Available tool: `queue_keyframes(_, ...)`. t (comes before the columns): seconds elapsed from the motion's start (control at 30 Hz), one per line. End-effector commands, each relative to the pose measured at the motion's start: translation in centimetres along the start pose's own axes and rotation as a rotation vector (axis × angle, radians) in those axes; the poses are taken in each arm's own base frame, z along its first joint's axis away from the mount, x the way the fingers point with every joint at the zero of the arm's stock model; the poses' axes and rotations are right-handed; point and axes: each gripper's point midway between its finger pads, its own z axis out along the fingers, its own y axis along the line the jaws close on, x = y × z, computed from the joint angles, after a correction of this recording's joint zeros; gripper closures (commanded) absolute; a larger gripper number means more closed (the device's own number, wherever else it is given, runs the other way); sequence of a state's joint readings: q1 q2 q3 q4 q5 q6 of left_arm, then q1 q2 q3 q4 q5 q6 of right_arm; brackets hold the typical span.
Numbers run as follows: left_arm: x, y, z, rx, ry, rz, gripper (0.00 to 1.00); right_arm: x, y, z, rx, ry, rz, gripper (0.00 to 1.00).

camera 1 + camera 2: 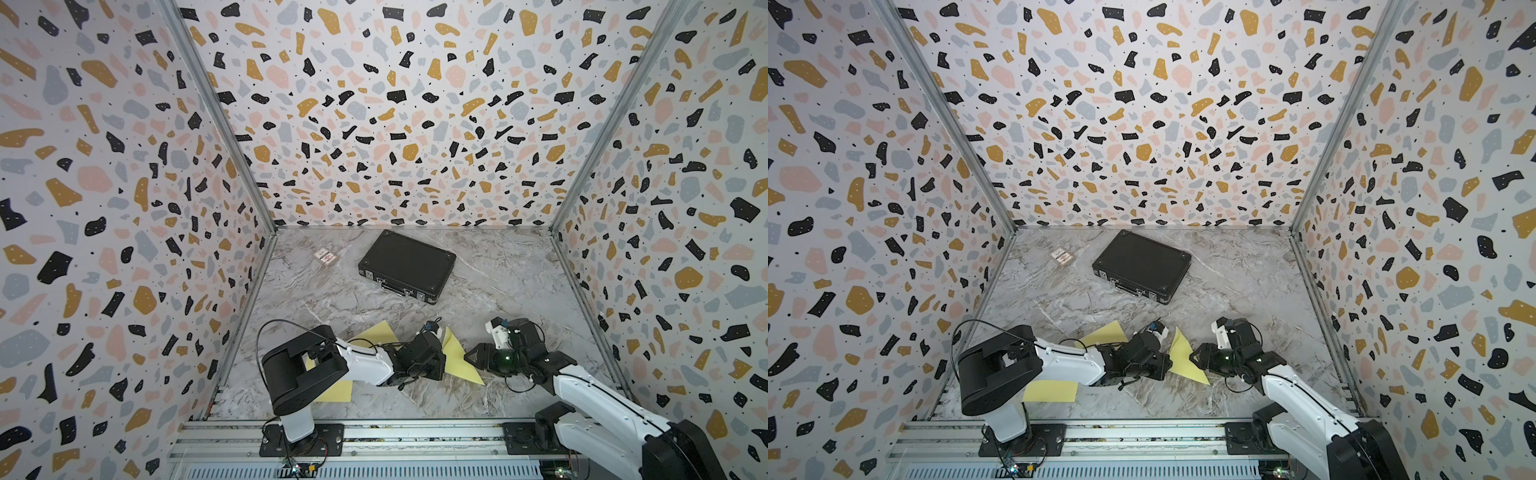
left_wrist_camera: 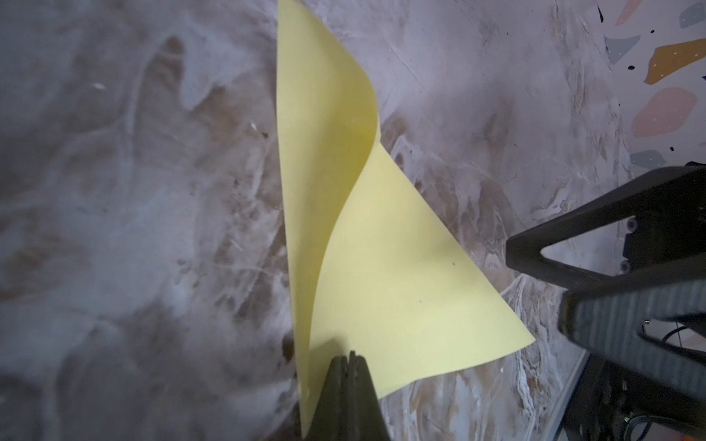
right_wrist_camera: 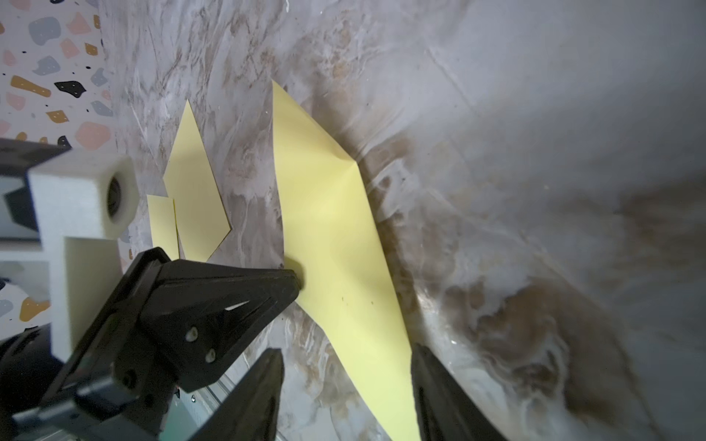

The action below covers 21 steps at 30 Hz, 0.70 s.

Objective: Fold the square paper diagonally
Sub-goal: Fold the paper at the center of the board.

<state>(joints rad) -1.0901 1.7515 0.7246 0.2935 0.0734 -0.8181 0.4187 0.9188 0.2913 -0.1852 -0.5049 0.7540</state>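
1. In both top views the yellow paper [image 1: 455, 359] [image 1: 1183, 361] sits at the near middle of the marbled desk [image 1: 498, 291], between the two grippers. Its visible part is a narrow triangle. The long axis runs from a raised far tip down to a near-right tip lying on the desk. The left gripper [image 1: 443, 358] meets its left edge, and the right gripper [image 1: 467, 355] is just beside its right edge. A second yellow sheet [image 1: 376, 332] lies flat under the left arm. A black case [image 1: 407, 266] and a small box [image 1: 325, 257] lie well apart at the back.
2. In the left wrist view the left gripper [image 2: 351, 364] is clamped tight on the edge of the paper [image 2: 382, 267]. The sheet stretches lengthwise away from the jaws, one side curling up and over the other. The right gripper [image 2: 538, 282] stands just off the paper's corner, its fingers parted.
3. In the right wrist view the right gripper [image 3: 347, 351] has its fingers wide apart and holds nothing. The pointed end of the paper [image 3: 328, 229] lies between them, and whether it touches a finger cannot be told. The paper's long axis runs away from this gripper. The left gripper [image 3: 296, 282] pinches its side edge. The second yellow sheet [image 3: 191, 191] lies beyond.
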Motion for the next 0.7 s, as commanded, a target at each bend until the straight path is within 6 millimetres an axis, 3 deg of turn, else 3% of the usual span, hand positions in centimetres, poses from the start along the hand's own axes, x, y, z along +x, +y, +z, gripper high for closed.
queue_keyframes(0.0, 10.0, 9.0, -0.4, -0.292, 0.336, 0.010, 1.00, 2.1, -1.0, 0.6, -0.015, 0.058, 0.098, 0.41)
queue_keyframes(0.13, 10.2, 9.1, -0.4, -0.290, 0.340, 0.016, 1.00, 2.6, -2.0, 0.4, 0.030, 0.065, 0.100, 0.42)
queue_keyframes(0.37, 10.5, 9.2, -0.2, -0.283, 0.354, 0.032, 1.00, 2.3, -1.2, 1.2, -0.043, 0.053, 0.128, 0.42)
queue_keyframes(0.67, 11.5, 8.8, 0.2, -0.224, 0.387, 0.050, 1.00, -0.5, 1.2, 3.4, -0.174, 0.036, 0.114, 0.46)
